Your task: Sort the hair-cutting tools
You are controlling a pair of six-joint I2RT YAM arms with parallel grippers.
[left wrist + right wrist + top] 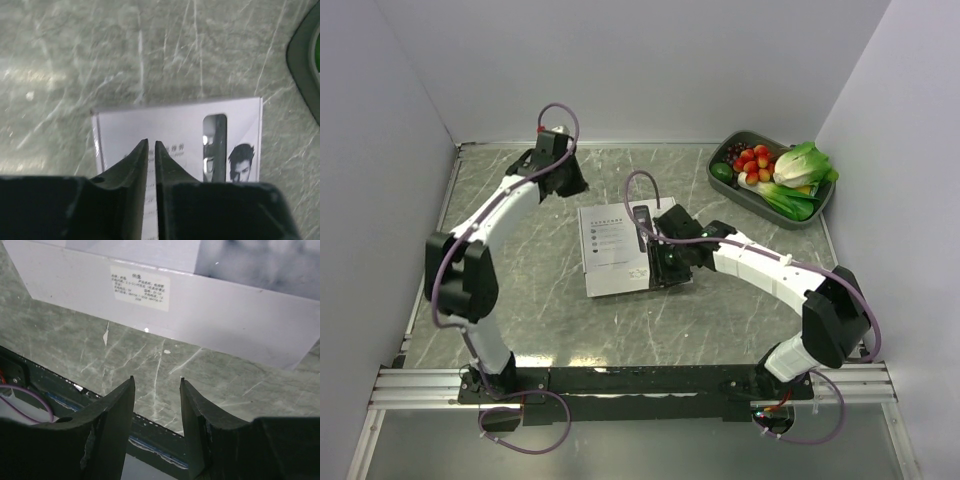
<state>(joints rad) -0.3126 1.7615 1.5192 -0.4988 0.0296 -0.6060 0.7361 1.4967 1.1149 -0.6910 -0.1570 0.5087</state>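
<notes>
Top: white box [620, 250] flat on counter [520, 320], just beside R jaws, well apart from L jaws. L wrist: jaws nearly clenched, empty, box ahead. R wrist: jaws released, empty. No tools out, prob. still boxed; sorting looks unstarted.

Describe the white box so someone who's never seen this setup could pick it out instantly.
On the grey marbled table, look at the middle, between the two arms: a flat white box lies there. Unlike the dark tray of vegetables in the far right corner, it is pale, rectangular and printed with text, a clipper and a man's face.
</notes>
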